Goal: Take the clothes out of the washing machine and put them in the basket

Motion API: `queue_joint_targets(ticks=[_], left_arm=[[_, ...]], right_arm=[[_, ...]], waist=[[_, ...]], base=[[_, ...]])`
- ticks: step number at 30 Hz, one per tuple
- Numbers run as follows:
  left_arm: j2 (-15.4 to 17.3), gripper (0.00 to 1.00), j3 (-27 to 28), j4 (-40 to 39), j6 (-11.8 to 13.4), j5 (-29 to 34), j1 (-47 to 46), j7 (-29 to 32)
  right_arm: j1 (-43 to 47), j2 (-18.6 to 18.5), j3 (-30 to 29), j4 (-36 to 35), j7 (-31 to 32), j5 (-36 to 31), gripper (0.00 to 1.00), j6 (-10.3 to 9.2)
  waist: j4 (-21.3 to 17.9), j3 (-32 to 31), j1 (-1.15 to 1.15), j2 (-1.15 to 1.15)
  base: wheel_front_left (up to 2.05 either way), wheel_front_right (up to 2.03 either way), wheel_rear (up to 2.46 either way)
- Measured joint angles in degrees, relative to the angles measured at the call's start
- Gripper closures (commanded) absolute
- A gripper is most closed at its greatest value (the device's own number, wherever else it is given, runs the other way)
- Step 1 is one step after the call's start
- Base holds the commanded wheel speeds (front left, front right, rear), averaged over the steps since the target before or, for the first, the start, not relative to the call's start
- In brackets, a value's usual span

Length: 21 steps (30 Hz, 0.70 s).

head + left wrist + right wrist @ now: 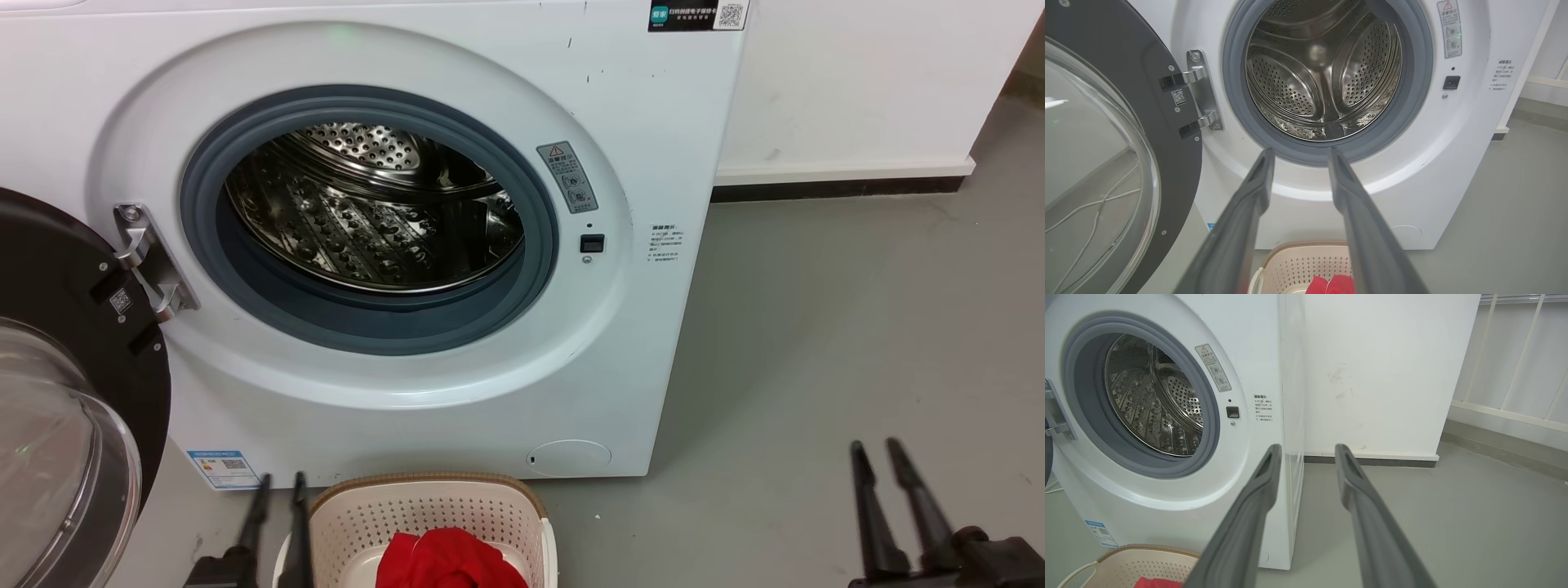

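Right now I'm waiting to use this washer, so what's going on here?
A two-armed robot is unloading the washing machine. Its door stands swung open and the steel drum looks empty as far as it shows. The red jersey lies bunched in the laundry basket on the floor before the washer. The left gripper, beside the basket, and the right gripper are open and hold nothing.

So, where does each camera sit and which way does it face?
Head view: from the head, down onto the large white front-loading washing machine and small cream perforated basket; left gripper, right gripper at bottom.
Left wrist view: into the perforated steel drum; own fingers.
Right wrist view: toward the machine's right edge and white wall; own fingers.
All share machine and basket.
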Motion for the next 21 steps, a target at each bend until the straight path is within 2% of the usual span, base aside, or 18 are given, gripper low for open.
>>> queue_joint_targets(ticks=[4,21], left_arm=[[-0.2,1.0,0.1,2.2,0.0,-0.9,0.5,0.7],[-0.2,1.0,1.0,4.1,-1.5,-20.4,-2.1,5.3]], right_arm=[[0.1,0.1,0.2,1.8,0.3,0.8,1.0,0.0],[-2.4,-0.8,0.8,5.2,3.6,21.8,1.0,0.0]], waist=[[0.0,0.0,0.0,0.0],[0.2,0.4,0.01,0.0]], base=[[0.0,0.0,0.0],[0.0,0.0,0.0]])
